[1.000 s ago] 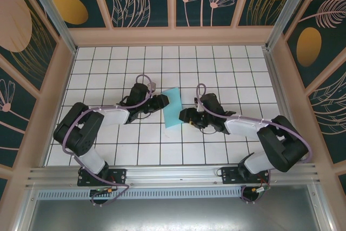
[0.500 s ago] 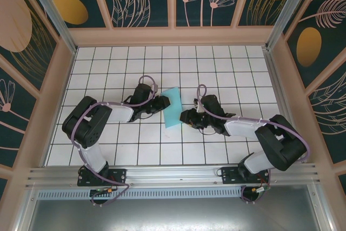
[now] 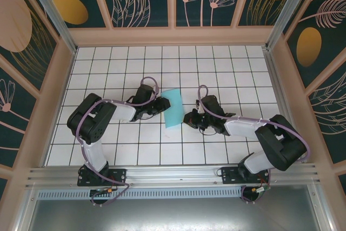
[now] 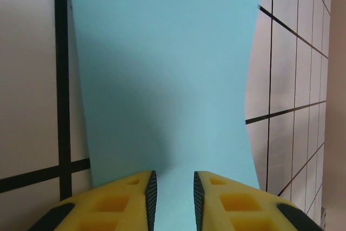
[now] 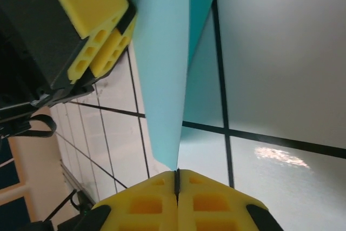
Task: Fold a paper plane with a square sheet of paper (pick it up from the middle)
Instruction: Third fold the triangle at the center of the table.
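The blue paper (image 3: 174, 108) sits near the middle of the tabletop (image 3: 108, 63), well clear of every edge, between the two arms. It is a narrow folded piece, not yet a pointed dart. The right jaws are pressed fully together. In the right wrist view the lower corner of a raised flap runs straight into the seam between them, so they seem to be pinching that corner. The left jaws stand a narrow gap apart on the opposite side. In the left wrist view the paper's flat face shows through that gap between the yellow fingertips (image 4: 127, 196), with no visible squeeze on it.

The step in hand looks like taking hold from both sides for the next fold. To do it well, the left jaws should finish closing squarely on the paper before either arm pulls. A one-sided tug from the right could drag or twist the light sheet. After that, both arms should move together, keep the paper lightly taut without tearing it, and line up the edges before pressing any crease.
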Robot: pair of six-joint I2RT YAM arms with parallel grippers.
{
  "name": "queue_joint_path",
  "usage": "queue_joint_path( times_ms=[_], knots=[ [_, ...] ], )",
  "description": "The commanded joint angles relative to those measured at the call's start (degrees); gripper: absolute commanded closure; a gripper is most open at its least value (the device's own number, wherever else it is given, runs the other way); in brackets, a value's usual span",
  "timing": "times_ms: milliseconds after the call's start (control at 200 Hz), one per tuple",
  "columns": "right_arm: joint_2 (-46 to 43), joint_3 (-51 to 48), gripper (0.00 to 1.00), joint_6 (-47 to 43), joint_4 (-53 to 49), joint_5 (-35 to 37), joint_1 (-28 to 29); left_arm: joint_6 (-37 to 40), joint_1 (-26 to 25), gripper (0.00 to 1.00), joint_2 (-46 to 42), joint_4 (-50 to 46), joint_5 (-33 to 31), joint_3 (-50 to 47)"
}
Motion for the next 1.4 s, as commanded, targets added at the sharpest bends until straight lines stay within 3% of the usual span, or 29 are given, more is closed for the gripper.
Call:
queue_joint_path(
  times_ms=[0,230,480,761,966,1391],
  knots=[
    [1.46,3.21,1.0,2.22,-5.09,2.95,-0.49,0.86,-0.52,0.72,1.88,-1.81,-0.58,1.01],
    [4.2,7.79,1.0,4.29,-6.74,1.75,0.13,1.32,-0.53,0.75,2.98,-2.37,-1.61,0.94],
    [7.5,11.56,1.0,5.65,-1.32,-2.51,0.8,1.77,-0.46,0.77,3.48,-3.08,-2.3,1.0],
    [13.74,15.19,1.0,6.99,3.21,-2.38,0.86,3.85,-0.45,0.76,-0.87,-3.61,-1.86,2.71],
    [16.85,16.29,1.0,7.9,5.05,-2.19,0.89,5.32,-0.5,0.69,-3.61,-9.5,-10.25,5.54],
    [19.59,15.89,1.0,8.56,10.14,-3.26,0.89,5.52,-0.47,0.86,2.01,-14.9,-14.12,8.56]
  ],
)
